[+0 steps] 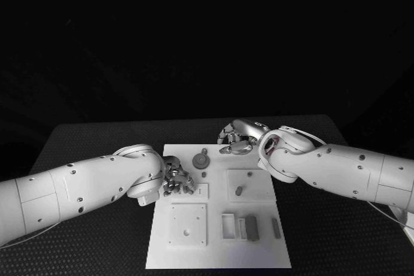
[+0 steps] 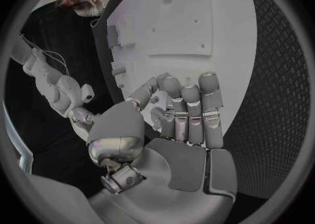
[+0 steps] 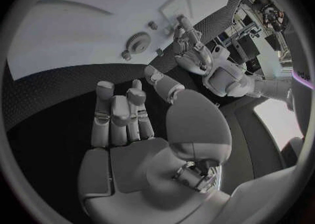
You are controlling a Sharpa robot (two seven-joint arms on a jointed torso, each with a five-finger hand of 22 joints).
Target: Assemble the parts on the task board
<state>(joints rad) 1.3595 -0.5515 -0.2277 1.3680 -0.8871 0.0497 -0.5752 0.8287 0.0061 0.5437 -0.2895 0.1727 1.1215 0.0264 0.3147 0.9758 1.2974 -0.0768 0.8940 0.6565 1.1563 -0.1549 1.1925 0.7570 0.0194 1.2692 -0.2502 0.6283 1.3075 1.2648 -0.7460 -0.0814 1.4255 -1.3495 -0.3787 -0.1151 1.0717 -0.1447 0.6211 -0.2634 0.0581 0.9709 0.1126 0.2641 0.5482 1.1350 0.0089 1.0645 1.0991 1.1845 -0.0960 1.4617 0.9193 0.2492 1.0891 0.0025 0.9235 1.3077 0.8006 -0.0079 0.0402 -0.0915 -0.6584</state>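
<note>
The white task board (image 1: 259,255) lies in the middle of the black table. A grey gear (image 1: 201,161) sits near its far end, also seen as the gear (image 3: 138,42) from the right wrist. Grey blocks (image 1: 252,227) and a slim piece (image 1: 276,227) stand near the front right, and a small peg (image 1: 240,190) is in the middle plate. My left hand (image 1: 179,180) hangs over the board's left edge, fingers (image 2: 187,114) curled in with the thumb close, no part seen in them. My right hand (image 1: 239,138) hovers at the far right corner, fingers (image 3: 118,111) loosely bent, thumb apart, holding nothing.
The board (image 2: 217,24) carries raised square plates with holes, one at the front left (image 1: 187,224). Black textured table (image 1: 86,144) surrounds the board on all sides. Both white forearms reach in across the table's left and right sides.
</note>
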